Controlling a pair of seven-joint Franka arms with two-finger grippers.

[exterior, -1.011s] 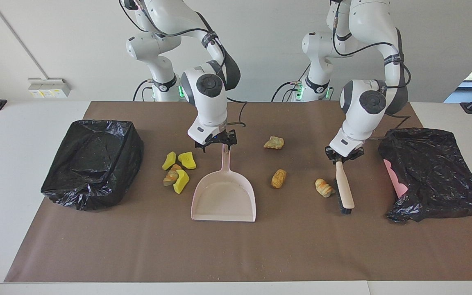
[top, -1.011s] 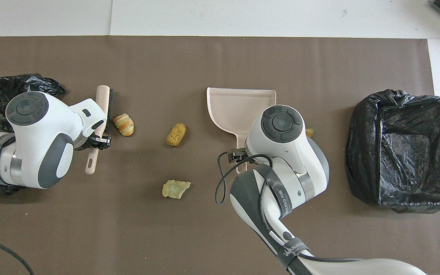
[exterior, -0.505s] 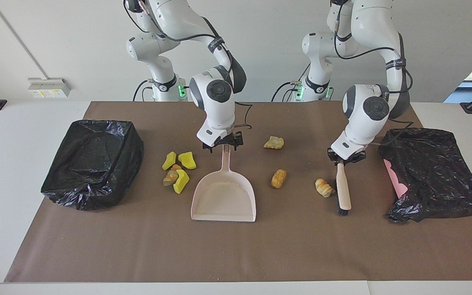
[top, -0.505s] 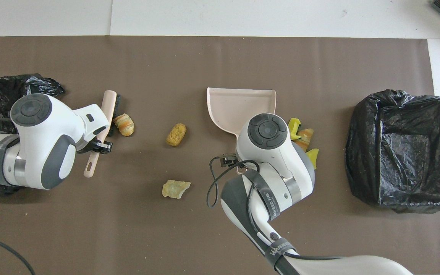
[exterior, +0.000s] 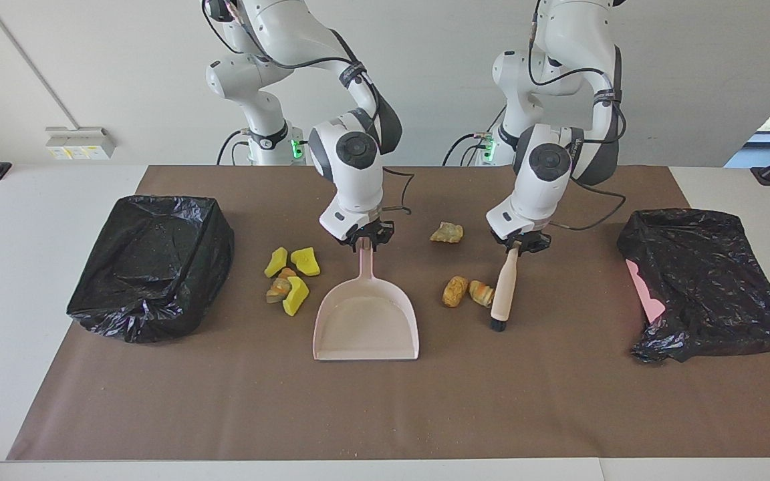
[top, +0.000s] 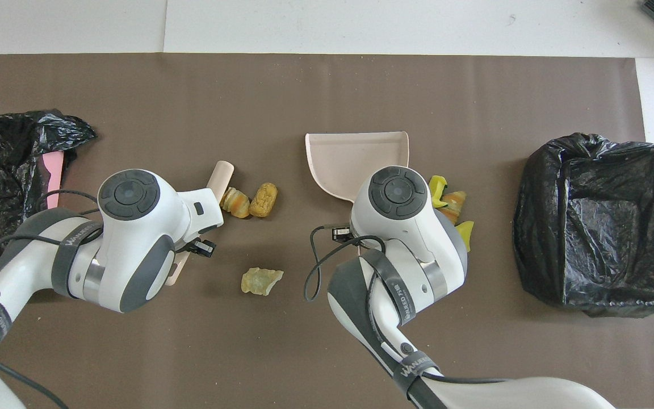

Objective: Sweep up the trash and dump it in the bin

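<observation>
Left fingers [exterior: 523, 248] pinched the brush [exterior: 505, 287] by its handle top, so the left gripper [exterior: 517, 246] hung just right of centre in the facing view. The brush sloped down with its bristle end on the mat, touching one lump, which touched a second; I judged this a push toward the dustpan [exterior: 366, 327].

Right gripper [exterior: 363, 240], upper centre, was closing on the dustpan's handle end, apparently to steady it.

A third lump [exterior: 447, 232] lay above. Yellow chunks [exterior: 288, 280] sat between dustpan and bin [exterior: 151, 267], left of frame.
</observation>
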